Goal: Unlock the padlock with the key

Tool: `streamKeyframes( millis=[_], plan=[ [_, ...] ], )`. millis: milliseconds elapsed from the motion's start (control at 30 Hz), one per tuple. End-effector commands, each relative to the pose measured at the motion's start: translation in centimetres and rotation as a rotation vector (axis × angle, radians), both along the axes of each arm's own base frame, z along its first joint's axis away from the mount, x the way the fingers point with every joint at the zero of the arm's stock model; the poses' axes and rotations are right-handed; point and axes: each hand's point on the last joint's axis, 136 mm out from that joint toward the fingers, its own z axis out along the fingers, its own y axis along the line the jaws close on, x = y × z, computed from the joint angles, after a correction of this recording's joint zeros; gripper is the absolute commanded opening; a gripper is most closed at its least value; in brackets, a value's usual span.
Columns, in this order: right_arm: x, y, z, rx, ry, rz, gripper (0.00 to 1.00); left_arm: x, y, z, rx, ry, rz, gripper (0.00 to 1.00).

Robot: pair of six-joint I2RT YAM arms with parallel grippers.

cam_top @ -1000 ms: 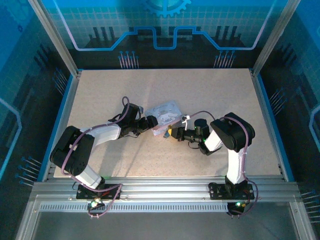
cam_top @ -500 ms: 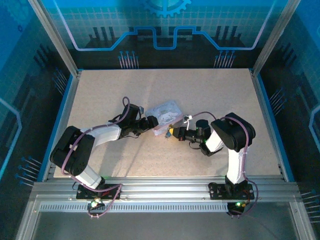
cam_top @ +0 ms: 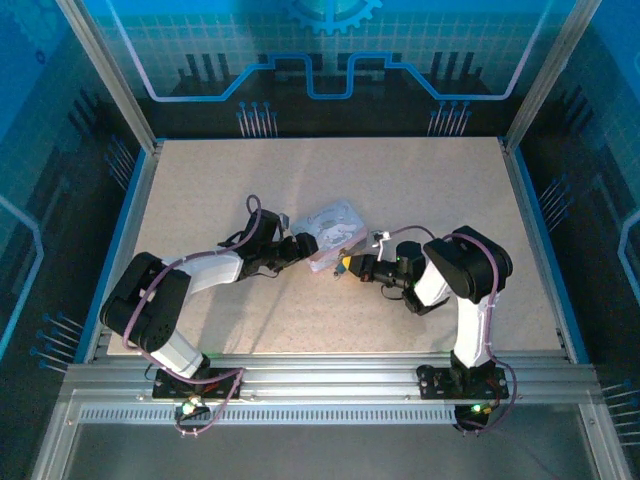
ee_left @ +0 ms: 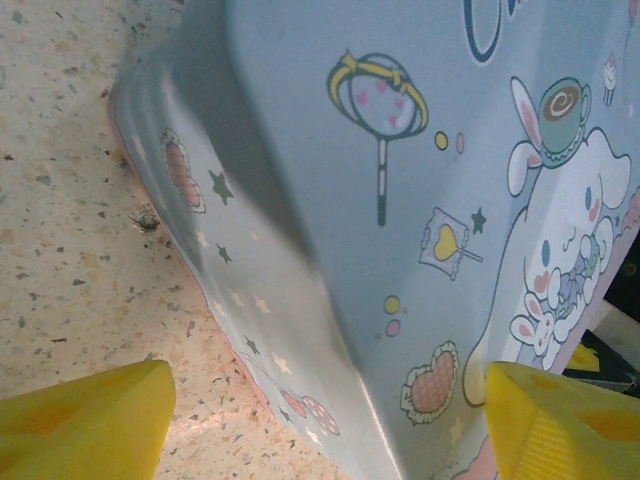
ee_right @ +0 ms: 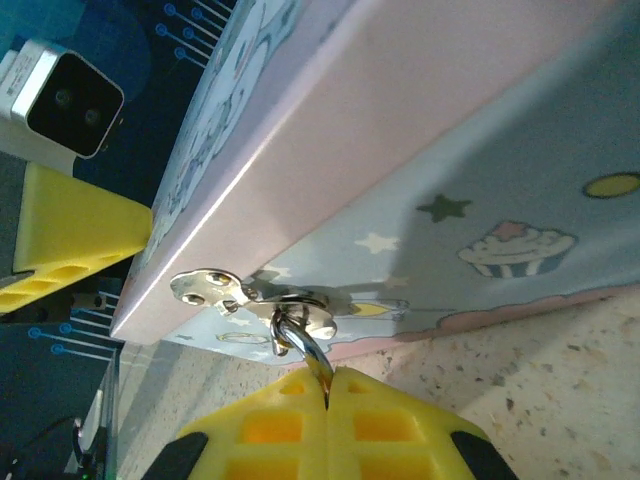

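The pastel blue tin box (cam_top: pixel 330 232) lies mid-table between both arms. In the right wrist view a curved silver shackle of the padlock (ee_right: pixel 304 349) hooks through the box's metal hasp (ee_right: pixel 215 290). My right gripper (ee_right: pixel 328 395) is shut on the padlock, whose body is just past the yellow fingertips. From above, the right gripper (cam_top: pixel 345 265) sits at the box's near corner. My left gripper (ee_left: pixel 320 420) is open, its yellow fingers (ee_left: pixel 85 420) straddling the box's edge (ee_left: pixel 400 200); the left finger stands clear of the box. The left gripper (cam_top: pixel 300 247) is at the box's left side. The key is hidden.
The speckled table (cam_top: pixel 420 190) stretches beyond the box on all sides. Blue-lit walls and a metal frame (cam_top: pixel 540 75) enclose it. A yellow finger of the left gripper (ee_right: pixel 70 235) and its camera (ee_right: pixel 60 95) show behind the box.
The right wrist has shifted slightly, pulling back a little toward the near side. The box has barely moved. The left arm has barely moved.
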Motion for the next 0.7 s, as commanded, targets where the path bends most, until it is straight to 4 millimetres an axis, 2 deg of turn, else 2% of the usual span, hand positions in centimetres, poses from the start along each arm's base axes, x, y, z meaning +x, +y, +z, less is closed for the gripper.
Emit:
streamKeyframes(
  millis=[0,667],
  plan=[
    [0.3,-1.7,-0.8,-0.010,0.045,-0.068,0.02,-3.8,1.8,-4.2,0.106,0.162,0.009,0.80],
    [1.0,-2.1,1.0,0.044,0.061,-0.128,0.01,-4.3,1.8,-4.1,0.108,0.157,0.000,0.81]
  ],
)
